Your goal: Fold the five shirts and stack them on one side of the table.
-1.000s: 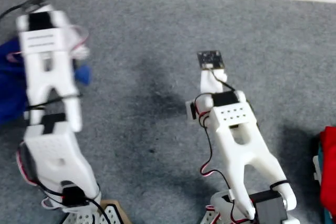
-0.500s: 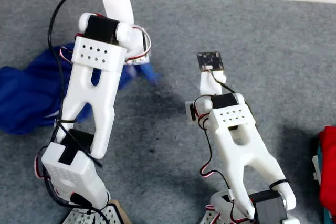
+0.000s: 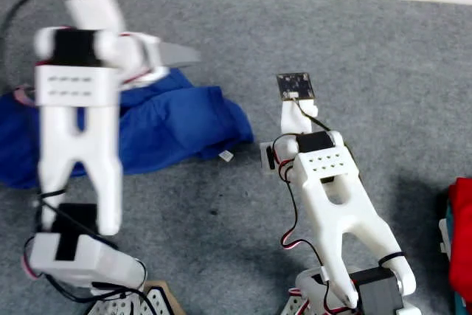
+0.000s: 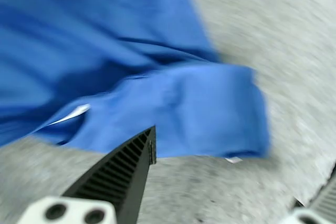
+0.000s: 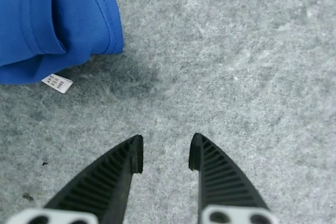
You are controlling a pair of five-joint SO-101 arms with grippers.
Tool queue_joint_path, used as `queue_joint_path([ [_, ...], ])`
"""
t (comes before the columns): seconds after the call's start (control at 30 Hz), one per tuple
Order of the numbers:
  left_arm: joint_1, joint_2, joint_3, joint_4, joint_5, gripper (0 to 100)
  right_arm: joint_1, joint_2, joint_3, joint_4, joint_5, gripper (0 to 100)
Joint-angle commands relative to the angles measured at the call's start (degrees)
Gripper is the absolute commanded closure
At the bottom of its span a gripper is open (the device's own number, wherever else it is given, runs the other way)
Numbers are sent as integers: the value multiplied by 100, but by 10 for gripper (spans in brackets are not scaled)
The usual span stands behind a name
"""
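On a grey felt-covered desk, a crumpled blue cotton shirt sprawls from the left edge toward the centre of the high view, unfolded. The job looks barely begun: the shirt likely needs spreading flat before any fold. The white left arm rises over it, the left jaws wide apart and empty near the cloth's upper edge. The white right arm stands at lower right, the right jaws apart over bare felt just beside the shirt's hem. A red cloth waits at the right edge. A small white label pokes from the hem.
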Motion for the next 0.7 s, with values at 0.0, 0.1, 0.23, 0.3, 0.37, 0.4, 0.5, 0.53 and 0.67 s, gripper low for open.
queue_joint_path([
  [0.0, -699, -312, 611, 0, -44, 518, -4, -84, -31, -92, -44, 840],
  [0.1, -910, -312, 1349, -97, -44, 518, -4, -57, -31, -101, -53, 840],
  [0.23, -1130, -312, 2589, -1073, -26, 520, -4, -48, -31, -101, -53, 840],
  [0.3, -1288, -312, 3152, -1732, -26, 549, -4, -48, -31, -101, -53, 840],
  [0.37, -1411, -312, 3556, -2224, -35, 612, -4, -48, -31, -154, -53, 840],
  [0.4, -1437, -312, 3732, -2409, -44, 654, -4, -40, -4, -233, -53, 840],
  [0.5, -1508, -312, 4004, -2743, -44, 783, -4, -48, 224, -505, -35, 840],
  [0.53, -1516, -312, 4048, -2831, -44, 822, -4, -48, 251, -549, -35, 840],
  [0.67, -1516, -303, 4101, -3182, -44, 887, -4, -66, 277, -567, -26, 840],
])
